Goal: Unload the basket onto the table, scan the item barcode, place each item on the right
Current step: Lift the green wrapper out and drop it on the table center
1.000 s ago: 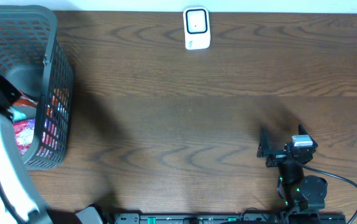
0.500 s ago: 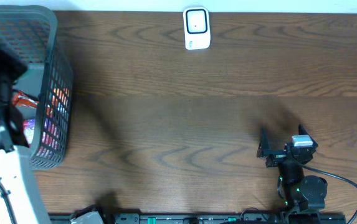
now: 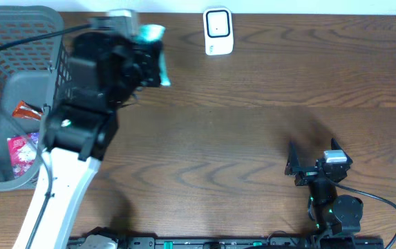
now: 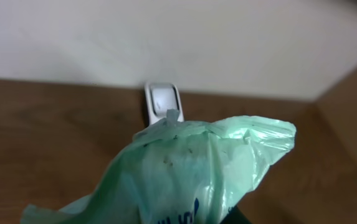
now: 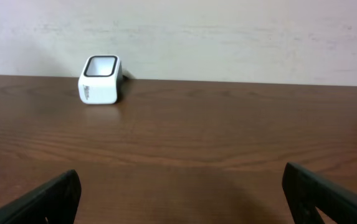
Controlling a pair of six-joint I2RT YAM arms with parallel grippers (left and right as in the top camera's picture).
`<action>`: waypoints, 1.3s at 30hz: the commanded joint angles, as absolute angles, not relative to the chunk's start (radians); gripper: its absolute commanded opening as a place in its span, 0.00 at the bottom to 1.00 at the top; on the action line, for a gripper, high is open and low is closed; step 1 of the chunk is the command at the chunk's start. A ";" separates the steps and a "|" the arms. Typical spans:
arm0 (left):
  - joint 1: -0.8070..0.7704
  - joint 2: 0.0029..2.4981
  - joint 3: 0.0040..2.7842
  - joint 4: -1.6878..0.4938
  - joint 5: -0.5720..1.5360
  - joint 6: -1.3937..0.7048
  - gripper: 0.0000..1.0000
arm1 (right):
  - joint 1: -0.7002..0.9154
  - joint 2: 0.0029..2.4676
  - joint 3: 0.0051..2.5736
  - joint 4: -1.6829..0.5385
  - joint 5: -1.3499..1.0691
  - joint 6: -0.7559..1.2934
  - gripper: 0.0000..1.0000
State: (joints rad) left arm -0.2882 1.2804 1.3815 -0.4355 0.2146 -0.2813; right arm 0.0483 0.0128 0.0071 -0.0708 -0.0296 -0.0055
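Observation:
My left gripper (image 3: 144, 61) is shut on a pale green plastic packet (image 3: 153, 55) and holds it above the table, left of the white barcode scanner (image 3: 218, 31). The left wrist view is filled only in its lower middle by the packet (image 4: 197, 168), which has blue print at its lower edge. It hides the jaws, and the scanner (image 4: 164, 102) stands just beyond its top against the wall. No barcode shows. My right gripper (image 3: 312, 151) rests low at the front right, open and empty, and faces the scanner (image 5: 100, 79) across bare wood.
A grey mesh basket (image 3: 18, 14) stands at the far left, holding a red packet (image 3: 26, 111) and a pink packet (image 3: 20, 149). A light wall runs along the table's far edge behind the scanner.
The left arm has swung out of the basket, up and to the right, carrying the green packet toward the scanner. The right arm has stayed still.

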 commanded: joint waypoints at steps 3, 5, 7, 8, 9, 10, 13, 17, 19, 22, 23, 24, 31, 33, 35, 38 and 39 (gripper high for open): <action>-0.366 1.389 1.398 -0.504 0.145 -0.219 0.07 | 0.047 0.010 0.006 -0.075 -0.035 -0.013 0.99; -0.389 1.436 1.398 -0.540 0.146 -0.223 0.08 | 0.047 0.010 0.006 -0.075 -0.035 -0.013 0.99; -0.419 1.490 1.398 -0.574 0.146 -0.223 0.08 | 0.047 0.010 0.006 -0.075 -0.035 -0.013 0.99; -0.439 1.520 1.398 -0.585 0.146 -0.223 0.07 | 0.047 0.010 0.006 -0.075 -0.035 -0.013 0.99; -0.454 1.544 1.398 -0.590 0.146 -0.223 0.08 | 0.047 0.010 0.006 -0.075 -0.035 -0.013 0.99; -0.477 1.577 1.398 -0.591 0.146 -0.223 0.08 | 0.047 0.010 0.006 -0.075 -0.035 -0.013 0.99; -0.535 1.655 1.398 -0.580 0.146 -0.223 0.08 | 0.047 0.010 0.006 -0.075 -0.035 -0.013 0.99; -0.583 1.722 1.398 -0.554 0.146 -0.223 0.08 | 0.047 0.010 0.006 -0.075 -0.035 -0.013 0.99; -0.603 1.744 1.398 -0.545 0.146 -0.222 0.31 | 0.047 0.010 0.006 -0.075 -0.035 -0.013 0.99; -0.613 1.747 1.398 -0.533 0.146 -0.222 0.66 | 0.047 0.010 0.006 -0.075 -0.035 -0.013 0.99; -0.613 1.742 1.399 -0.527 0.146 -0.222 0.72 | 0.047 0.010 0.006 -0.075 -0.035 -0.013 0.99; -0.610 1.734 1.399 -0.519 0.145 -0.221 0.78 | 0.047 0.010 0.006 -0.075 -0.035 -0.013 0.99; -0.543 1.563 1.401 -0.506 0.144 -0.206 0.86 | 0.047 0.010 0.006 -0.075 -0.035 -0.013 0.99; -0.504 1.490 1.401 -0.498 0.144 -0.180 0.87 | 0.047 0.010 0.006 -0.075 -0.035 -0.013 0.99; -0.455 1.413 1.401 -0.494 0.131 -0.162 0.86 | 0.047 0.010 0.006 -0.075 -0.035 -0.013 0.99; -0.364 1.299 1.401 -0.491 0.051 -0.150 0.86 | 0.047 0.010 0.006 -0.075 -0.035 -0.013 0.99; -0.333 1.269 1.401 -0.491 0.019 -0.150 0.87 | 0.047 0.010 0.006 -0.075 -0.035 -0.013 0.99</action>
State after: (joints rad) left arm -0.4221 1.3777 1.3827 -0.4896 0.1272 -0.1848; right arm 0.0483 0.0128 0.0071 -0.0704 -0.0296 -0.0055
